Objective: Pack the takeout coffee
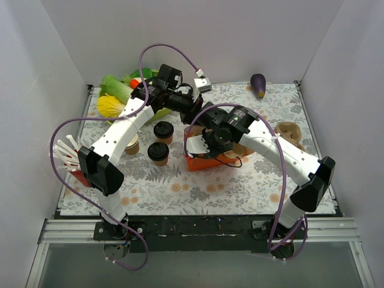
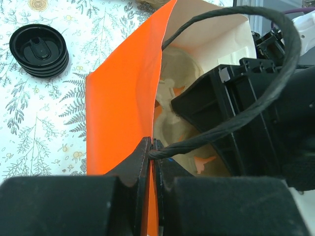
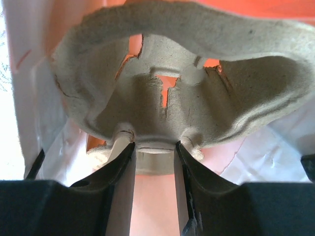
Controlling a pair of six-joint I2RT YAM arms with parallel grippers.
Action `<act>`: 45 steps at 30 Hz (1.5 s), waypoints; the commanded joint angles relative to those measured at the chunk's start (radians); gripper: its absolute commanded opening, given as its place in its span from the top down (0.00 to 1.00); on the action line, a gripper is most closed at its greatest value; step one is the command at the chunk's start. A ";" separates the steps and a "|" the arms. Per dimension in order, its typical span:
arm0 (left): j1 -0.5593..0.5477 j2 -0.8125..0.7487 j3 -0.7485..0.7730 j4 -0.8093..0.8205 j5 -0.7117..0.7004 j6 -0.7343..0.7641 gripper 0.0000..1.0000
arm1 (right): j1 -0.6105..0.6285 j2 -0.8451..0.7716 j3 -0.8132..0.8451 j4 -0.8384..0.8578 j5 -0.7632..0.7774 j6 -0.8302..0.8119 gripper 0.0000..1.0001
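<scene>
While left hand (image 2: 151, 147) pinches orange bag (image 2: 123, 108) wall, right hand (image 3: 153, 147) grips pulp tray (image 3: 197, 98) inside; lidded cups (image 1: 161, 143) beside.

From above I can't see into the orange bag (image 1: 201, 161); my right gripper (image 1: 207, 144) covers its mouth. A third cup (image 1: 132, 144) sits half hidden behind the left arm (image 1: 123, 129). The pulp carrier (image 3: 187, 93) overruns the right wrist view's edges.

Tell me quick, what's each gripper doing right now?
Left gripper: shut on the orange paper bag's edge.
Right gripper: inside the bag, shut on a pulp cup carrier.
</scene>
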 commanded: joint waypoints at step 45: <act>0.065 -0.008 0.058 0.143 -0.040 -0.361 0.22 | 0.001 0.149 -0.048 -0.014 0.234 0.091 0.82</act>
